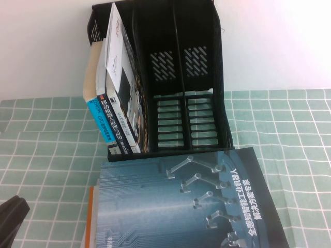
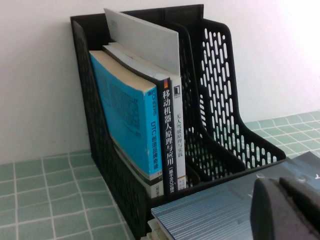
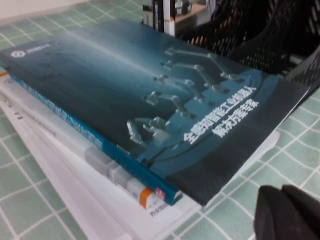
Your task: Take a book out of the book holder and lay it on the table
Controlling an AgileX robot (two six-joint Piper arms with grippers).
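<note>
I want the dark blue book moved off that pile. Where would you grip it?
Grip the dark blue book at its overhanging edge near the Chinese title, coming from the robot's right with the right gripper. It lies flat on a white book, leaving that edge free. The left gripper sits opposite.

Table point(image 1: 46, 155) under me is mint-green cloth with a white grid; book holder point(image 1: 201, 124) stands on it at the far side against the white wall; just in front of the holder a stack lies flat on the cloth, bottom layer a white-and-orange book point(image 3: 65, 165), the book point(image 1: 186, 206) face up on top, not touching the cloth itself; my left gripper point(image 1: 11, 217) is at the near left edge; my right gripper point(image 3: 287, 212) is near the stack's corner.
</note>
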